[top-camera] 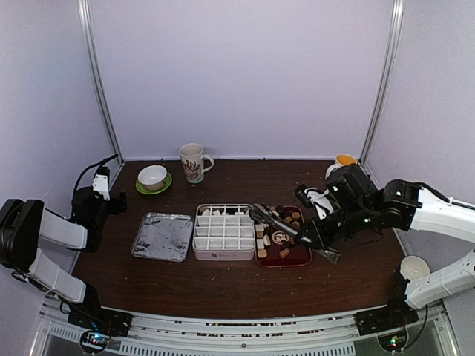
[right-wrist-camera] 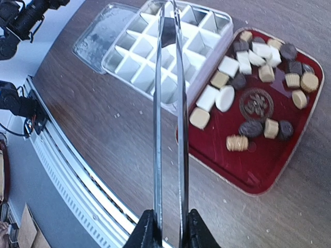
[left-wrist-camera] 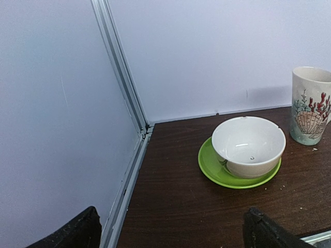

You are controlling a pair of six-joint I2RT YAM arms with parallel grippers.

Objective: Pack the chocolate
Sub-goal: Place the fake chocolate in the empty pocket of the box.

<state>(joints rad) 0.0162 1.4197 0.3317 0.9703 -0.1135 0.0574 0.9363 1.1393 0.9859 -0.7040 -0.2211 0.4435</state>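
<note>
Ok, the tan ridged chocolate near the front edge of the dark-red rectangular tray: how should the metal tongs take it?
Come straight down from above and pinch the tan ridged chocolate across its middle, tips on the flanks facing bare dark-red rectangular tray. A dark oval piece sits close on its far side, so keep the metal tongs off that side.

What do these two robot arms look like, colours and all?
Both have chunky black joints linked by white shells. The left arm has a black cable looping beside the white-and-black left gripper, whose fingers are black and rough. The right arm shows tiny green lights near its wrist, and its fingers are black too.
</note>
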